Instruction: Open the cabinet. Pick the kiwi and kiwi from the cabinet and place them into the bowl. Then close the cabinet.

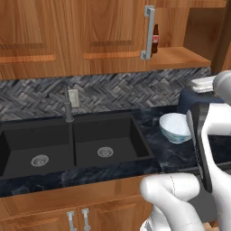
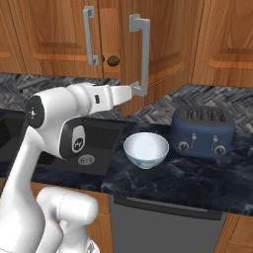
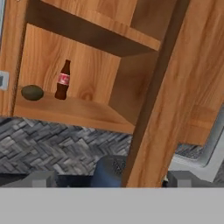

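Reaching next for kiwi [image 3: 32,92], left of cola bottle [image 3: 63,80] on cabinet [image 3: 83,109] shelf: light, roundish, rolls; pinch its short axis. Gripper [image 3: 111,178] open, empty.

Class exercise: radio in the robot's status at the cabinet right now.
Gripper open, holding nothing. Cabinet's right door ajar. One kiwi on shelf beside cola bottle. Bowl empty.

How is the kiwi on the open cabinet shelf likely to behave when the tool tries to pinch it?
The kiwi is egg-shaped and lying on its side, so it may roll if nudged. It looks small against the cola bottle beside it, so probably light. A clumsy approach could tip that upright bottle.
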Robot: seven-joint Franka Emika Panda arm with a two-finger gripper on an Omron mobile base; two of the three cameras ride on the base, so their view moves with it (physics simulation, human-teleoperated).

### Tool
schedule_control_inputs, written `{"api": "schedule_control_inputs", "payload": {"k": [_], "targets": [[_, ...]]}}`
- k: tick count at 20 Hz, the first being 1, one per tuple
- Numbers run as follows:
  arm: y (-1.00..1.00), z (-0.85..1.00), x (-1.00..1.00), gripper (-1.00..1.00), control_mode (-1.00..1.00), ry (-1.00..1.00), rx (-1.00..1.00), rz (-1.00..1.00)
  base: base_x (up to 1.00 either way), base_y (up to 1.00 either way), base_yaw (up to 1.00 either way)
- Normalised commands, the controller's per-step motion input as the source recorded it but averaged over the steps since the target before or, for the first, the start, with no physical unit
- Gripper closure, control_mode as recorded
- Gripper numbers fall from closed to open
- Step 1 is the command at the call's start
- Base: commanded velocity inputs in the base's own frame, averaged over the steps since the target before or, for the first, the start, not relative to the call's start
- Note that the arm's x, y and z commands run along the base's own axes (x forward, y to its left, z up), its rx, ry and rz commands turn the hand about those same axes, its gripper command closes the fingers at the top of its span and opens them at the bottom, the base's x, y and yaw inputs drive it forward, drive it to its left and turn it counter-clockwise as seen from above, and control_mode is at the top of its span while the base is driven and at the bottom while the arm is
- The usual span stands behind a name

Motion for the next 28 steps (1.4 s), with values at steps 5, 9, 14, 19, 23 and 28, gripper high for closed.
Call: {"api": "schedule_control_inputs", "payload": {"k": [5,9,14,19,23,28], "targets": [[-0.71,0.0,0.03,-1.0,-1.0,0.0,0.0,0.0,0.0,0.0,0.0],[-0.85,-0.01,0.0,-1.0,-1.0,0.0,0.0,0.0,0.0,0.0,0.0],[-0.3,-0.01,0.0,-1.0,-1.0,0.0,0.01,0.0,0.0,0.0,0.0],[-0.45,-0.01,0.02,-1.0,-1.0,-0.06,0.0,-0.03,0.0,0.0,0.0],[-0.96,-0.03,0.22,-1.0,-1.0,-0.06,0.0,-0.1,0.0,0.0,0.0],[0.15,0.01,-0.32,-1.0,-1.0,-0.05,0.0,0.04,0.0,0.0,0.0]]}}
